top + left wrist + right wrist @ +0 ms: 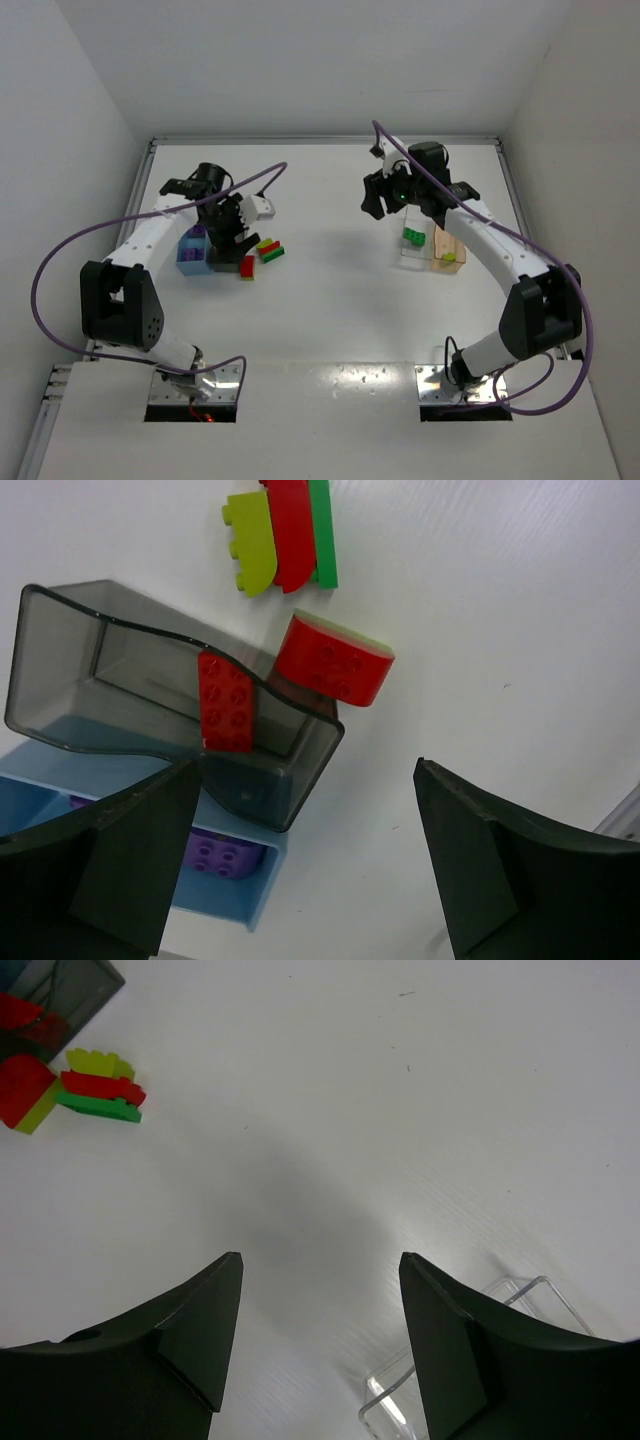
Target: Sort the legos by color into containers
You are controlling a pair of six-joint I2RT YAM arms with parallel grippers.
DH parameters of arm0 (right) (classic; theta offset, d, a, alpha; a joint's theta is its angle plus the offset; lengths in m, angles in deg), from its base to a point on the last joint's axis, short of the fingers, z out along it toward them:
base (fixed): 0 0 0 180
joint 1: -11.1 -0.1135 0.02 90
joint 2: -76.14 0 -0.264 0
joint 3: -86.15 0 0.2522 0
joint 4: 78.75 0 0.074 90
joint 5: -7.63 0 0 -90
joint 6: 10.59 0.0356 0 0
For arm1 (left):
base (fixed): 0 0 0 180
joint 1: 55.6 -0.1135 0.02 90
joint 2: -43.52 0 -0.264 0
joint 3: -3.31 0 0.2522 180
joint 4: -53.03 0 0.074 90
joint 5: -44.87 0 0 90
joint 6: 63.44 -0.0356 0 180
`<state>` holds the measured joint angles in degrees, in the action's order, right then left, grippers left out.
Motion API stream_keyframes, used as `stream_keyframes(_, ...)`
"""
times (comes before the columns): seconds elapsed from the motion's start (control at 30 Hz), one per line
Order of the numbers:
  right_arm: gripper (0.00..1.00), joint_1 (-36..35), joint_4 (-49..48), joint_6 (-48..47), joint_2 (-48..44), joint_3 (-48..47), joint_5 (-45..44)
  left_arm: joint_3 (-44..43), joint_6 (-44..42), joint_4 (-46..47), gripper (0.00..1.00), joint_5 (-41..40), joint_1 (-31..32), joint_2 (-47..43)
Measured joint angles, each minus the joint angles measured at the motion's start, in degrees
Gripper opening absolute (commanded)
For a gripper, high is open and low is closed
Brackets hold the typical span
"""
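My left gripper (228,232) (305,770) hangs open and empty over the near corner of the dark grey bin (60,660) (226,264). A red brick (225,700) leans inside that bin. Beside it, the light blue bin (225,905) (190,258) holds a purple brick (222,852). Outside on the table lie a rounded red brick (335,660) (247,268) and a stack of yellow-green, red and green bricks (282,535) (268,249) (100,1090). My right gripper (381,196) (320,1258) is open and empty above bare table beside the clear bin (404,262) (520,1286). That bin holds a green brick (412,237). The tan-orange bin (440,266) holds a yellow-green brick (450,257).
White walls close the table at the back and both sides. The two arm base plates (195,385) (455,385) sit at the near edge. Purple cables (60,250) loop off both arms.
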<state>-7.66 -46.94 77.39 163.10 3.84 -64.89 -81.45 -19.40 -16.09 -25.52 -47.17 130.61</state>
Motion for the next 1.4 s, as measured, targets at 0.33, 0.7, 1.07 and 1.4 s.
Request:
stream_keyframes(0.33, 0.64, 0.26, 0.02, 0.04, -0.33, 1.27, 1.16, 0.13, -18.23, -4.33, 0.94, -0.55, 2.89, 1.27)
stream_keyframes(0.7, 0.64, 0.76, -0.07, 0.07, -0.33, 1.79, 1.22, 1.97, -25.11, -5.49, 0.94, 1.86, 4.63, 6.80)
stream_keyframes(1.07, 0.68, 1.44, -0.04, 0.04, -0.33, 2.75, 1.25, 2.45, -24.50, -1.49, 0.94, 2.49, 4.68, 12.61)
stream_keyframes(1.4, 0.68, 1.77, -0.15, 0.04, -0.31, 3.08, 1.22, 2.75, -22.88, 3.48, 0.93, 0.96, 4.68, 14.60)
